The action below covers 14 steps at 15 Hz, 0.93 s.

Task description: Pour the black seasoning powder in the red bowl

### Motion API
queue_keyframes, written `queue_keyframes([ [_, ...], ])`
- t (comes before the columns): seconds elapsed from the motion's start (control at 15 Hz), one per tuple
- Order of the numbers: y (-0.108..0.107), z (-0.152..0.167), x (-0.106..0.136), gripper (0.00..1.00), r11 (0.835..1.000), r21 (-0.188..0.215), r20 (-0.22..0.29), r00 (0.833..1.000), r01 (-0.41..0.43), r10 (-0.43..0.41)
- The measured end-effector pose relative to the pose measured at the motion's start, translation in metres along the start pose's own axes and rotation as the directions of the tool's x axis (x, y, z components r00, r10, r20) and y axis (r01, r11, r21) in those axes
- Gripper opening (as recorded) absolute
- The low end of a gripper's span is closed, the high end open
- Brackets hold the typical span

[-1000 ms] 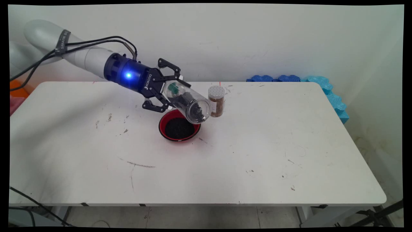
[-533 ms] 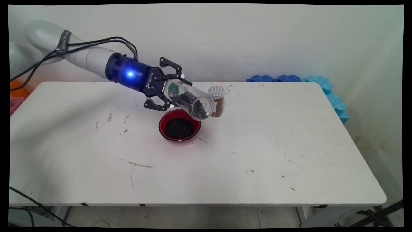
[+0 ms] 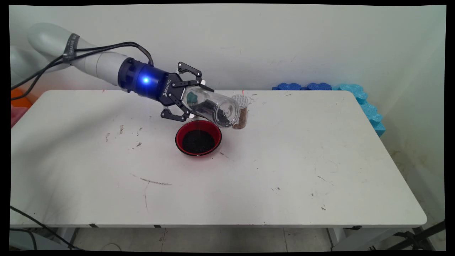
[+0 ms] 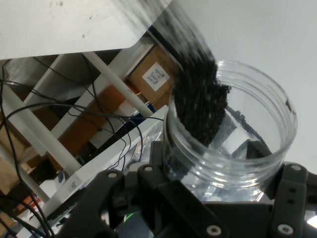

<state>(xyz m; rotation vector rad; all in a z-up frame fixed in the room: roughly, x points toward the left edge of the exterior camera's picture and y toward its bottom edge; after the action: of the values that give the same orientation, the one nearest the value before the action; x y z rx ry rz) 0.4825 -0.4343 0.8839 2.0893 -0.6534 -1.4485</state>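
Observation:
My gripper point(image 3: 190, 101) is shut on a clear plastic jar point(image 3: 212, 107) that lies tilted, its closed base pointing right and slightly down. Black grains sit inside the jar point(image 4: 233, 134) near the mouth. Just below it on the table stands a red bowl point(image 3: 198, 137) filled with the same black grains. In the hand view the jar's rim fills the right side, with the black linkage below it. A small jar of brown material point(image 3: 242, 111) with a perforated lid stands right behind the held jar's closed base.
The white table point(image 3: 284, 170) is marked with scuffs. Blue foam pieces point(image 3: 330, 87) lie along the far right edge by the wall. Black cables point(image 3: 106, 46) run along the arm. Orange and pink items point(image 3: 17, 103) sit off the table's left end.
The gripper and jar have moved a little to the right, and the jar has levelled out, its base lifted away from the bowl. The bowl is more uncovered.

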Motion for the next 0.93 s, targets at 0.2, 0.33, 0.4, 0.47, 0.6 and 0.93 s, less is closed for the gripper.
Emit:
queue_keyframes([
  [0.2, -0.0005, 0.0003, -0.0006, 0.00, 1.000, -0.004, -0.002, 1.000, 0.017, -0.017],
  [0.33, -0.0008, 0.0004, -0.0008, 0.00, 1.000, -0.006, -0.003, 1.000, 0.024, -0.024],
  [0.4, -0.0009, 0.0003, -0.0010, 0.00, 1.000, -0.006, -0.003, 1.000, 0.024, -0.024],
  [0.47, -0.0010, 0.0002, -0.0010, 0.00, 1.000, -0.007, -0.004, 1.000, 0.025, -0.025],
  [0.6, -0.0011, 0.0002, -0.0011, 0.00, 1.000, -0.007, -0.004, 1.000, 0.025, -0.025],
  [0.93, -0.0013, -0.0002, -0.0011, 0.00, 1.000, -0.004, -0.004, 1.000, 0.007, -0.007],
])
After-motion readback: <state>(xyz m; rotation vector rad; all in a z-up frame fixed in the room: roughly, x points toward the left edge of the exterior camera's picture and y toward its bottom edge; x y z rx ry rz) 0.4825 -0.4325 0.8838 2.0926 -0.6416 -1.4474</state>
